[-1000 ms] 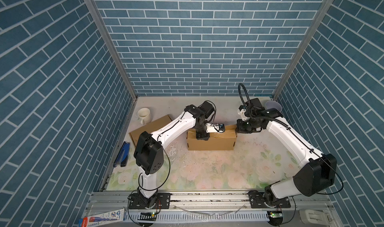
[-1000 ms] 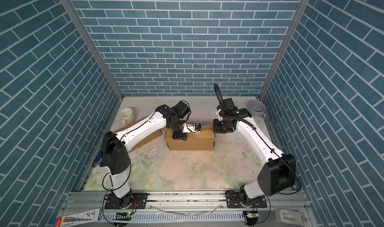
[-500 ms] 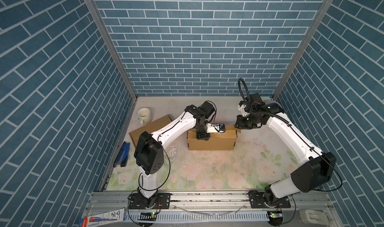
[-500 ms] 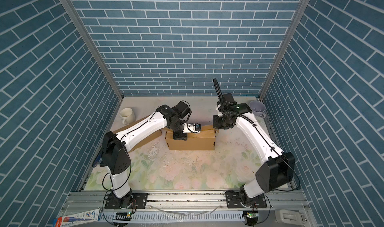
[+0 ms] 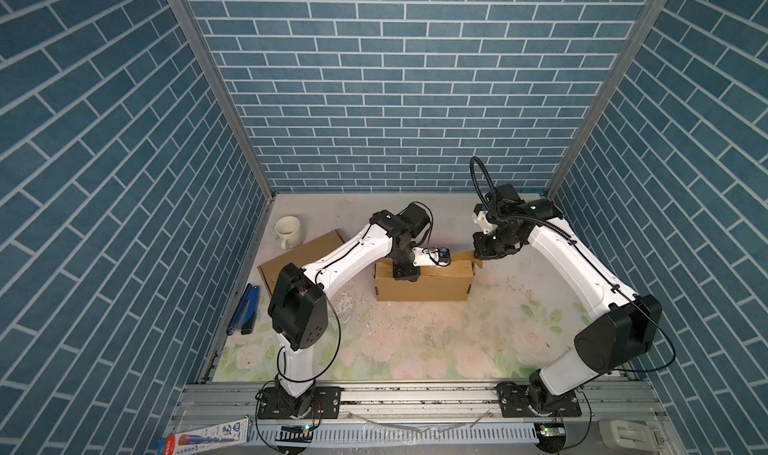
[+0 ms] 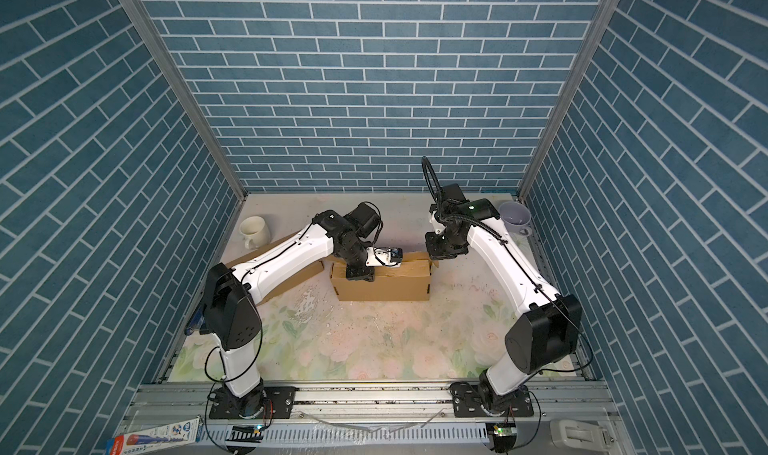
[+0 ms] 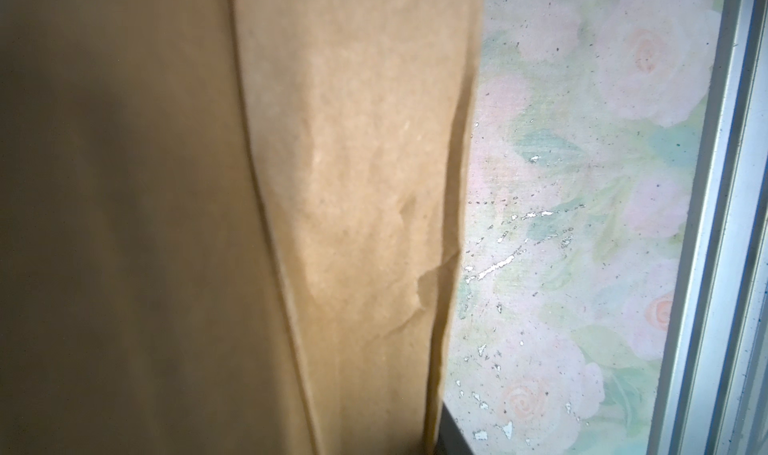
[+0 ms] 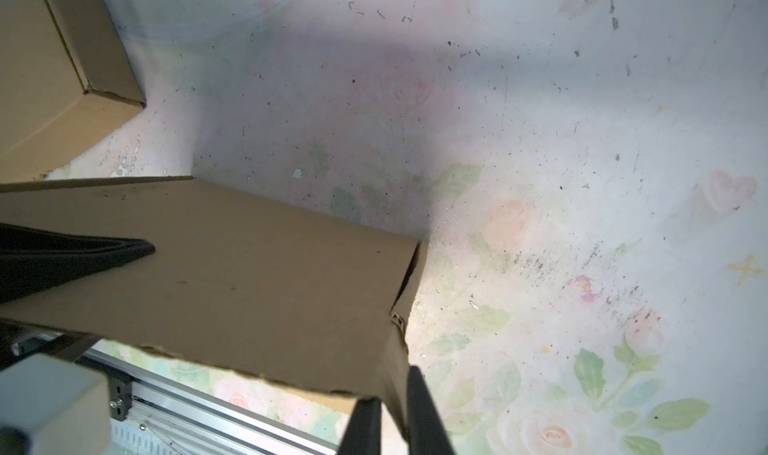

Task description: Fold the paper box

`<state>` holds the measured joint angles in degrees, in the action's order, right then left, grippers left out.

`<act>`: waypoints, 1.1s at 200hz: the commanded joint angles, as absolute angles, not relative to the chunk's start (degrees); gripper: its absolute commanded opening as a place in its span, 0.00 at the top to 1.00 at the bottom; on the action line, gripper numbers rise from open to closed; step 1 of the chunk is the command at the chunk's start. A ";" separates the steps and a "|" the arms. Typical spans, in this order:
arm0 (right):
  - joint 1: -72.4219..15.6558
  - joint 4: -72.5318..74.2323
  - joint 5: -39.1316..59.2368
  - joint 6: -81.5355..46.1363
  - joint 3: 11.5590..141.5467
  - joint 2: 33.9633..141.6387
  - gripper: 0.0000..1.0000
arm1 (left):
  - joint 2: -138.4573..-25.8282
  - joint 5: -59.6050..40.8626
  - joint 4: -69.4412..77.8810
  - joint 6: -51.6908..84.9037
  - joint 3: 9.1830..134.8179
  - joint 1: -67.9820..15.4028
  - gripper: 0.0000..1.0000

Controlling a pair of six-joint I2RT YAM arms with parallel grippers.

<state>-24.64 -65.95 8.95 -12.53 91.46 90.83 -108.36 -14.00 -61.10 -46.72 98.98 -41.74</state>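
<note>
Paper box (image 5: 424,287): brown, stands mid-tabletop (image 5: 415,345), a little toward the far side. Right tool (image 8: 392,390) is slightly open, closing on the flap edge at the box's far right corner. Left tool (image 5: 405,273) rests on the left end of the top, and its spread cannot be told. A second cardboard box (image 5: 305,251) lies just left. A white mug (image 5: 287,229) is beyond it, far left.

Behind and left of the paper box (image 5: 424,285), a second carton (image 5: 305,251), a mug (image 5: 288,229) just beyond it.

Both top views high, angled down; wrist views close on paper box (image 8: 249,274)
</note>
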 commanded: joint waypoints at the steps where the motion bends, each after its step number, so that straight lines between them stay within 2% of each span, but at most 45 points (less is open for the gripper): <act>1: -24.87 -66.61 8.08 -13.05 91.50 90.66 1.00 | -112.17 -12.09 -61.88 -47.47 96.50 -42.37 0.75; 89: -24.87 -49.45 9.84 -29.53 73.57 80.97 1.00 | -111.82 -11.68 -62.23 -46.82 97.46 -42.45 0.73; 147: -24.87 -47.96 9.55 -30.28 71.16 80.41 1.00 | -111.27 -11.17 -62.24 -46.42 97.25 -42.54 0.71; 165: -24.87 -49.01 7.64 -28.54 70.29 80.92 1.00 | -110.88 -9.88 -62.15 -46.23 97.12 -42.54 0.67; 220: -24.87 -48.69 7.38 -28.34 68.22 79.46 1.00 | -109.80 -3.52 -62.20 -44.41 99.94 -42.28 0.47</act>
<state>-24.80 -43.90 9.32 -28.05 71.79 77.78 -108.36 -9.52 -59.83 -44.97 99.11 -42.11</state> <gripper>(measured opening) 0.045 0.501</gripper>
